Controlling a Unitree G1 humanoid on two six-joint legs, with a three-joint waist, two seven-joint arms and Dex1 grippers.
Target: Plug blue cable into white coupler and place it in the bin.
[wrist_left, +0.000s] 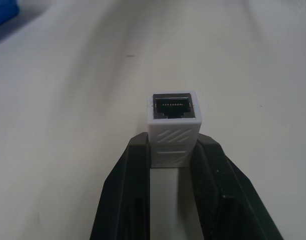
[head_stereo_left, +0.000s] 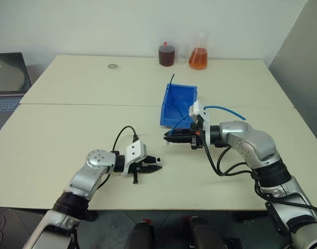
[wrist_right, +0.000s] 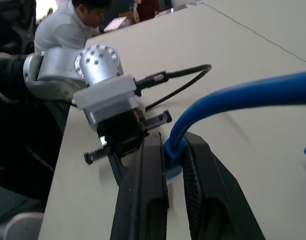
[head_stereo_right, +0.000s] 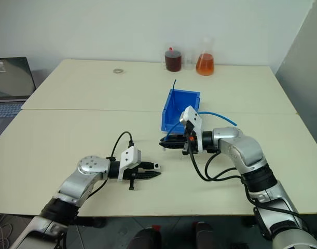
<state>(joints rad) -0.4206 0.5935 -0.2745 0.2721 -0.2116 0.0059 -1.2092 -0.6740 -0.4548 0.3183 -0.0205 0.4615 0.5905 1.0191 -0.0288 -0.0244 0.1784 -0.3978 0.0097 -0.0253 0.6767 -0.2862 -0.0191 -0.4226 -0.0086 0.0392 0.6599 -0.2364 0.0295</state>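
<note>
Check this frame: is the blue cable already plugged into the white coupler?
No. The white coupler sits in the left claw with its port open and empty, while the right claw holds the blue cable apart from it.

Pale beige table [head_stereo_left: 70, 135], plain white wall [head_stereo_left: 96, 23] behind, laptop [head_stereo_left: 8, 83] at the left edge

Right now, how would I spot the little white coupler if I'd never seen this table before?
Start at the big cream table and find the robot's left hand near its front edge. The white coupler is pinched between that hand's black fingers. It is a tiny white block with a dark socket facing outward, unlike the blue cable held in the right hand.
</note>
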